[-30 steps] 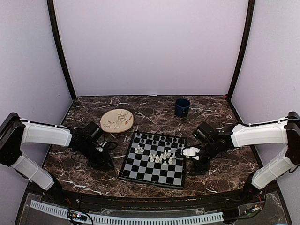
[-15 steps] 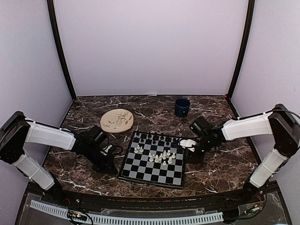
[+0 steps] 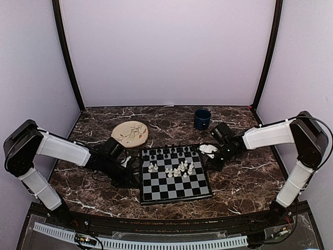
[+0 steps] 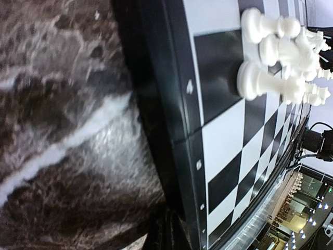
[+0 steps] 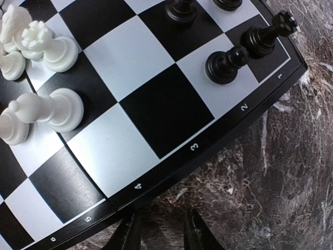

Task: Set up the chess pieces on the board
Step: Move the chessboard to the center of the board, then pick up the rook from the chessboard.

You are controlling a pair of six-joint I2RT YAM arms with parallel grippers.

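The board [image 3: 156, 194] lies mid-table, nearly square to the table's front edge. Cream-white chess pieces [image 3: 177, 169] cluster near its middle, and black chess pieces [image 3: 171, 152] stand along its far rows. My left gripper [image 3: 136, 179] is low at the board's left rim. In the left wrist view it [image 4: 174, 235] is shut against the black rim [image 4: 177, 135], with white pieces [image 4: 281, 52] farther in. My right gripper [image 3: 208, 162] is at the right rim. The right wrist view shows it [image 5: 161, 234] slightly open with only marble between its fingers, just off the rim [image 5: 218, 138]. Black pieces [image 5: 234, 57] and white pieces [image 5: 47, 83] stand beyond.
A round beige plate [image 3: 129, 133] lies behind the board to the left. A dark blue cup [image 3: 202, 119] stands at the back right. Lilac walls close in the dark marble table [image 3: 244, 182] on three sides.
The board has turned counterclockwise and now sits squarer. My left gripper has moved right to its rim and shut. My right gripper has moved farther back along the right rim and narrowed.
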